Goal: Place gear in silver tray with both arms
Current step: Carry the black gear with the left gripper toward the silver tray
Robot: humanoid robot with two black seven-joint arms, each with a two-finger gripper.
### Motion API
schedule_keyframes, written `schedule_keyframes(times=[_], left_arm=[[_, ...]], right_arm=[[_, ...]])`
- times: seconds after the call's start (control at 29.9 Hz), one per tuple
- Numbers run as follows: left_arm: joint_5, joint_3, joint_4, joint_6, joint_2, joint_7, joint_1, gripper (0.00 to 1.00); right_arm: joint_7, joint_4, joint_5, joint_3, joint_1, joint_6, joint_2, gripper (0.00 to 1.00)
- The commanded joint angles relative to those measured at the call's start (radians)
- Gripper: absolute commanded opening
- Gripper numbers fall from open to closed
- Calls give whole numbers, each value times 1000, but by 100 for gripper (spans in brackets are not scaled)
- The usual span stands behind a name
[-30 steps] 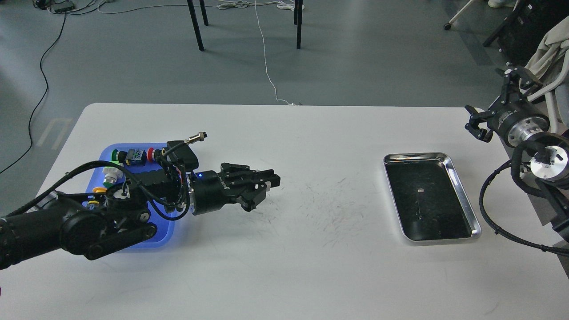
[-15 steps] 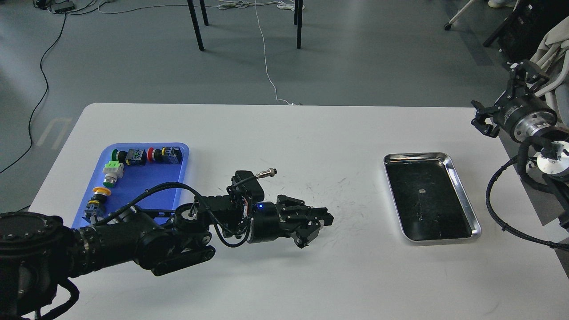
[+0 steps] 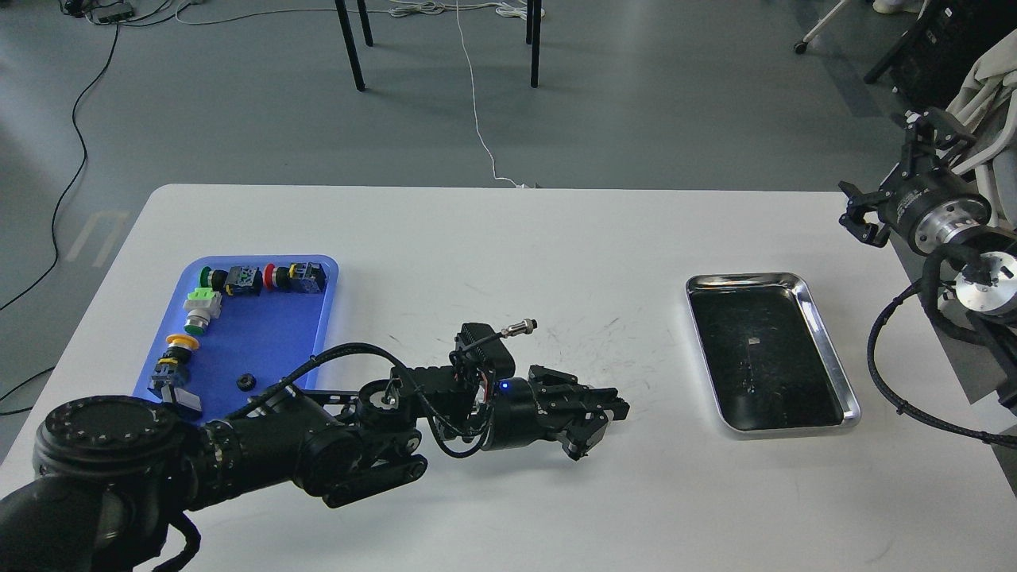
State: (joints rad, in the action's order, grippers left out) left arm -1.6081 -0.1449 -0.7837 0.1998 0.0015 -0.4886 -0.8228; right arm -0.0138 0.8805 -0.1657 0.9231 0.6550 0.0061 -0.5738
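silver tray (image 3: 833,359): shiny raised rim, rounded corners, dark scuffed bottom, sits on the white table (image 3: 508,238) toward its right side | left gripper (image 3: 608,417): low over mid-table, well short of the tray, fingers look pinched together, can't tell if anything's between them | right gripper (image 3: 862,218): up past the table's right edge, honestly can't tell if it's open

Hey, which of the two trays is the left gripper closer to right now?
The silver tray; the left gripper reaches toward it, well past the blue tray.

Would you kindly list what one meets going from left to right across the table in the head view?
Blue plastic tray of push buttons → left black two-finger hand → shiny rectangular silver metal tray → right black two-finger hand.
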Motion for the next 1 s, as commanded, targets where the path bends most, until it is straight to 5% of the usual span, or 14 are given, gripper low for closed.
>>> schedule_keyframes(times=[0.0,0.43,0.97], left_arm=[[2,1,31,1,-2,0,5,9],[10,5,47,1,-2,0,39,11],[69,16,34,3,-2,0,37,30]], right_arm=[[-2,2,0,-1,-1,0,-1,99],[0,2,0,-6,-3,0,-9,99],[0,2,0,-7,-8,6,-9,99]])
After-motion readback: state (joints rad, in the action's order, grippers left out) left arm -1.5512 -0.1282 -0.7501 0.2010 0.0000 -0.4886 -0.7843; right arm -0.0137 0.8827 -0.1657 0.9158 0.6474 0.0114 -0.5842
